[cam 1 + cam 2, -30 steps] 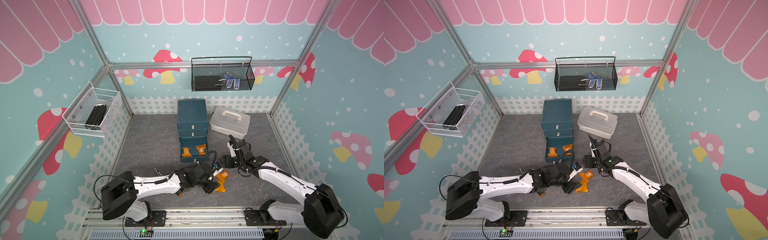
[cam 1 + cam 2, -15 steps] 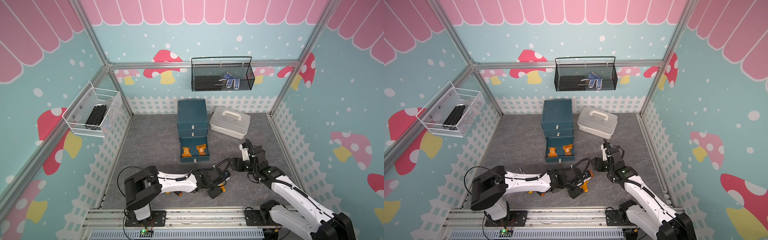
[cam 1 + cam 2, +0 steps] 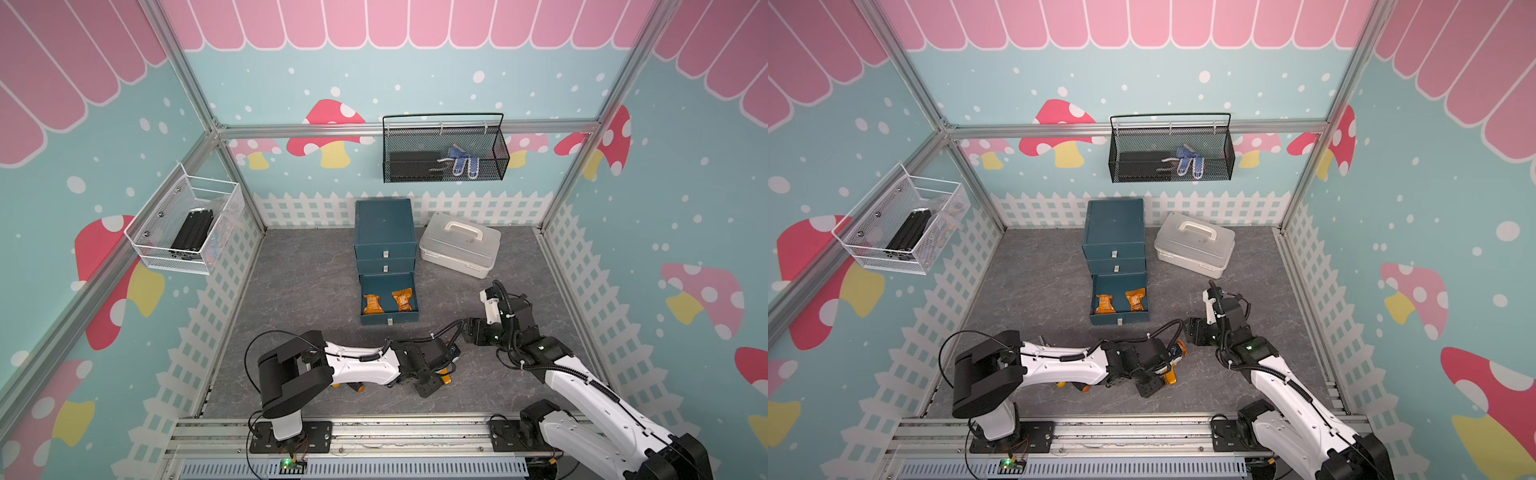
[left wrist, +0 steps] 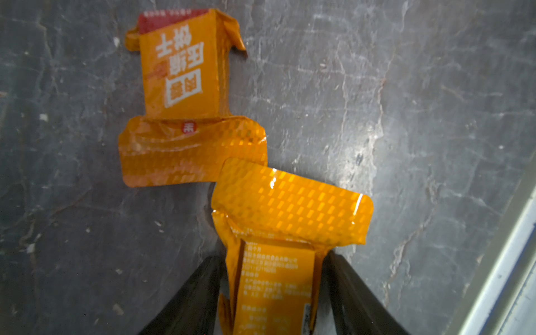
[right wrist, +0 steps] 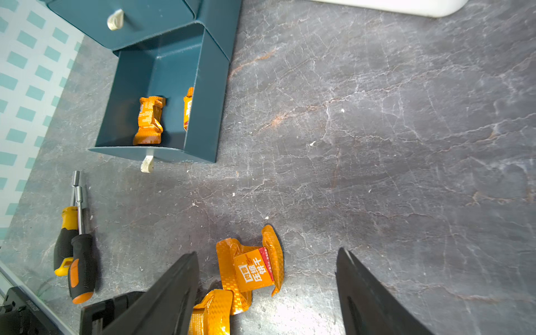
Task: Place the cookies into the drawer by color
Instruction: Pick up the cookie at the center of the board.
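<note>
Two orange cookies lie touching on the grey floor near the front. My left gripper (image 4: 272,256) is low over the nearer cookie (image 4: 275,278), fingers part open along both its long sides, not shut on it. The other orange cookie (image 4: 182,78) lies label-up just beyond. My right gripper (image 5: 267,251) hangs open above that label-up cookie (image 5: 252,272), touching nothing. The teal drawer cabinet (image 3: 384,226) stands at the back. Its bottom drawer (image 3: 388,318) is pulled out and holds two orange cookies (image 3: 372,303) (image 3: 402,300). In both top views the left gripper (image 3: 1167,365) covers most of the floor cookies.
A pale grey case (image 3: 459,249) with a white handle sits right of the cabinet. Two screwdrivers (image 5: 78,255) lie on the floor under my left arm. A black wire basket (image 3: 444,153) and a white one (image 3: 187,224) hang on the walls.
My left gripper has moved right and down over the two floor cookies, and its jaws have narrowed round one. My right arm has drawn its elbow back; its gripper stays open.
</note>
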Available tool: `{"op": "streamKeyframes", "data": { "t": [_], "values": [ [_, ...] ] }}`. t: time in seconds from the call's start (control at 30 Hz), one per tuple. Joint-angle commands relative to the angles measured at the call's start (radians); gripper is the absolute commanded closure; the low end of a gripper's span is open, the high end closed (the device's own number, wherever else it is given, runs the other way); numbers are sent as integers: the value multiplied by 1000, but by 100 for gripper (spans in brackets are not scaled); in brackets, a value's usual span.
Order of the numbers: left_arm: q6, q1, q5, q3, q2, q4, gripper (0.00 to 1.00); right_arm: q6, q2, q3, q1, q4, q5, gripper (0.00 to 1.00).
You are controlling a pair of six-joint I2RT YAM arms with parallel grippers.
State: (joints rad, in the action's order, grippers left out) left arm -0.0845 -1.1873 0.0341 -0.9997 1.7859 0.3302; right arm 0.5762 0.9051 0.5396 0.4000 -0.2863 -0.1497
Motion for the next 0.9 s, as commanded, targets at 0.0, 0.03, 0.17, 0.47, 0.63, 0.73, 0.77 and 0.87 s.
{"op": "streamKeyframes", "data": {
  "t": [0.0, 0.03, 0.17, 0.47, 0.63, 0.73, 0.77, 0.87],
  "values": [
    [4, -6, 42, -13, 10, 36, 41, -3, -14, -12, -4, 5, 1, 23],
    [8, -6, 50, -13, 8, 34, 42, -3, -12, -12, -5, 6, -1, 23],
    [13, -5, 18, -38, 38, 43, 47, -4, -11, -17, -4, 6, -1, 23],
    [-26, -2, 35, -39, 11, 65, 62, 1, -19, -23, -4, 10, -9, 23],
    [-107, -2, 154, -43, -33, 62, 62, 13, -4, -34, -4, 33, -24, 23],
    [-165, -2, 194, -39, -77, 60, 60, 15, 17, -33, -3, 75, -81, 23],
    [-186, -2, 201, -39, -93, 61, 60, 19, 23, -31, -4, 88, -99, 23],
    [-235, -2, 231, -38, -135, 65, 60, 34, 29, -37, -4, 144, -148, 23]
  ]
}}
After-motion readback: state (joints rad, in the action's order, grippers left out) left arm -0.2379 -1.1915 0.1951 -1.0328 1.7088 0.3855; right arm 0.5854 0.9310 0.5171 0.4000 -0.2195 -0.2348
